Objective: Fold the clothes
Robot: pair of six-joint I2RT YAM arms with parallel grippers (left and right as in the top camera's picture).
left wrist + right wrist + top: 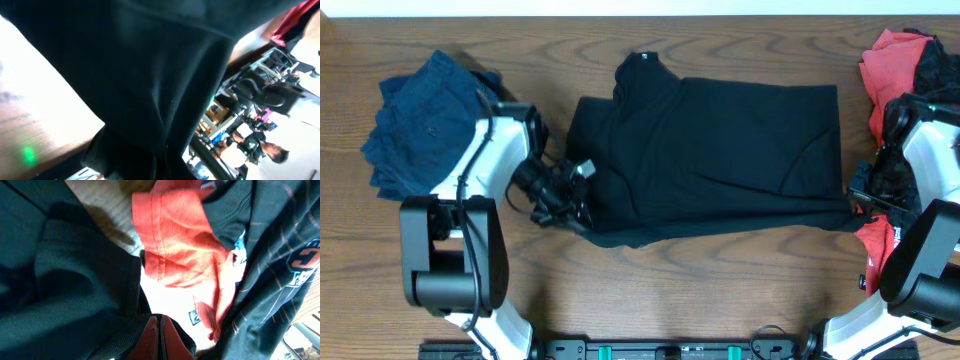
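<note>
A black shirt (710, 160) lies spread flat across the middle of the table, collar end to the left. My left gripper (568, 203) is at its lower left edge. In the left wrist view the black cloth (150, 90) drapes over the jaws and hides them. My right gripper (865, 200) is at the shirt's lower right corner. In the right wrist view its reddish fingers (160, 340) are pressed together with black cloth (75, 290) pinched between them.
A pile of folded blue clothes (420, 125) sits at the far left. A heap of red and dark clothes (905, 60) lies at the far right by the right arm, and shows as a red garment (185, 245) in the right wrist view. Bare wood runs along the front.
</note>
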